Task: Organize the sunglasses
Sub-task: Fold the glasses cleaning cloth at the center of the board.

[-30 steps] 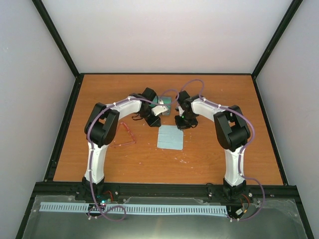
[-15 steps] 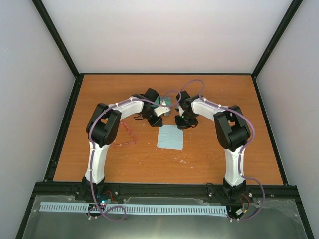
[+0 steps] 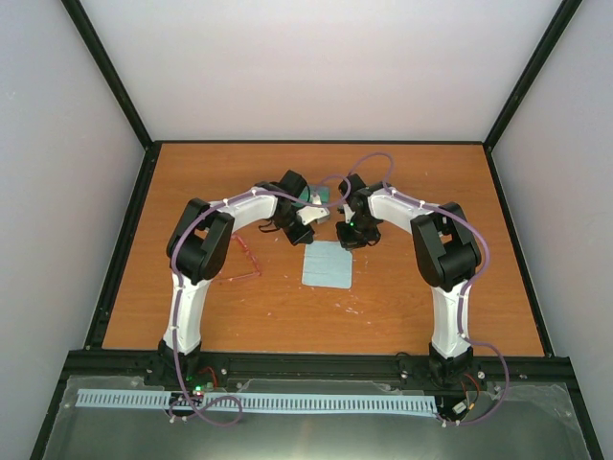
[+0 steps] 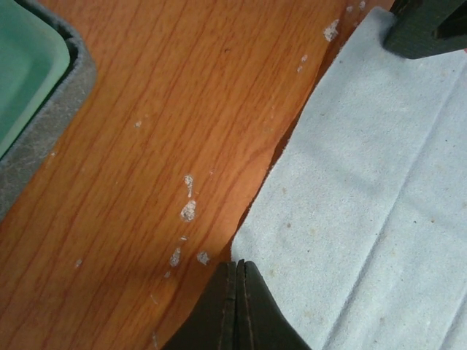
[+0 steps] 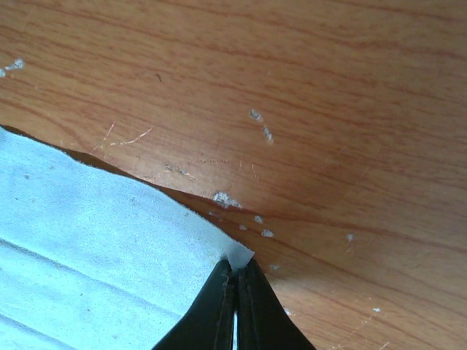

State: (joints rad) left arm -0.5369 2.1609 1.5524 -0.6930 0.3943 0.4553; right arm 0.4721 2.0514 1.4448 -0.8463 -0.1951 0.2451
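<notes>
The red-pink wire sunglasses lie on the table to the left, beside the left arm's elbow, with neither gripper near them. The light-blue cloth lies flat at the centre. My left gripper is shut at the cloth's far left corner, which ends right at the closed tips. My right gripper is shut on the far right corner of the cloth; a small tip of fabric pokes out past its fingertips.
The grey-blue case with green lining stands open just behind the cloth, partly hidden by the left wrist. The right gripper's dark finger shows at the top right of the left wrist view. Small white specks dot the wood.
The left gripper's jaws have closed at the cloth's corner, and its wrist has shifted slightly. The right arm has held still, shut on its corner. The sunglasses have not moved.
</notes>
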